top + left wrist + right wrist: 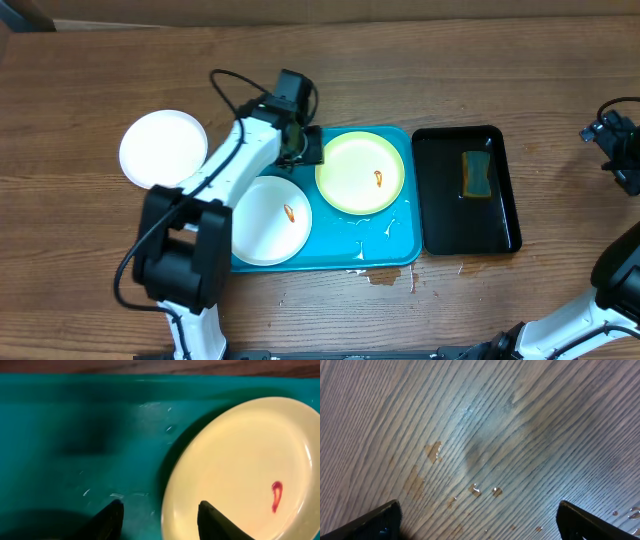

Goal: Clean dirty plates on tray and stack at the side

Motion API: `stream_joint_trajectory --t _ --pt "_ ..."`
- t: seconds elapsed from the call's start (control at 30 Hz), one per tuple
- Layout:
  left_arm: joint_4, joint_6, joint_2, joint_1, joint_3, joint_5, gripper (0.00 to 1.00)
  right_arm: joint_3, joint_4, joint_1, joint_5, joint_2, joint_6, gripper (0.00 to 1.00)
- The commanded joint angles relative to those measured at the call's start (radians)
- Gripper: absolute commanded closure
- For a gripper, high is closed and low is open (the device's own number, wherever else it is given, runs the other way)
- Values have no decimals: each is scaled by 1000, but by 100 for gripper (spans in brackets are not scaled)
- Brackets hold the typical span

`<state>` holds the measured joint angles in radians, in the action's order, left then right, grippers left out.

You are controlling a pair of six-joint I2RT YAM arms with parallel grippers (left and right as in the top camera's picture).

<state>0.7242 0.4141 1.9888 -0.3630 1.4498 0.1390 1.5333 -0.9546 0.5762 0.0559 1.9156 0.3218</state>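
Note:
The turquoise tray (pixel 398 242) holds a pale yellow-green plate (pixel 352 180) with an orange smear and a white plate (pixel 262 228) with an orange smear. Another white plate (pixel 163 148) lies on the table left of the tray; no smear shows on it. My left gripper (pixel 301 146) is open at the yellow-green plate's left rim. In the left wrist view its jaws (pixel 160 510) straddle that rim: one finger over the tray (pixel 75 435), one over the plate (pixel 240 455). My right gripper (pixel 612 138) is open and empty over bare wood (pixel 480 520).
A black tray (pixel 440 225) stands right of the turquoise one with a sponge (pixel 477 174) in it. Water drops lie on the tray floor and on the wood at its front edge (pixel 380 275). Drops also show under the right gripper (pixel 475 490).

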Motion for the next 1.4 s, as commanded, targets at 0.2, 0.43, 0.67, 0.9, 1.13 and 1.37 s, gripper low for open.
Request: stream_joint_trajectory --t 0.2,0.43,0.67,0.9,1.13,1.37 --pt "2 -19 68 -11 18 -6 58 19 4 2 1 -28 9 0" --pt "1 -22 68 -21 18 -3 73 19 4 2 1 -28 9 0" --pt "-5 -79 68 -40 18 -8 74 19 4 2 1 -28 9 0" --pt "-4 -105 69 -57 12 -19 75 19 4 2 1 -28 9 0" --pt "-21 -116 69 -58 11 -19 75 19 45 2 1 -28 9 0" --pt "-23 -116 69 -58 10 -19 80 19 -49 1 127 -29 16 0"
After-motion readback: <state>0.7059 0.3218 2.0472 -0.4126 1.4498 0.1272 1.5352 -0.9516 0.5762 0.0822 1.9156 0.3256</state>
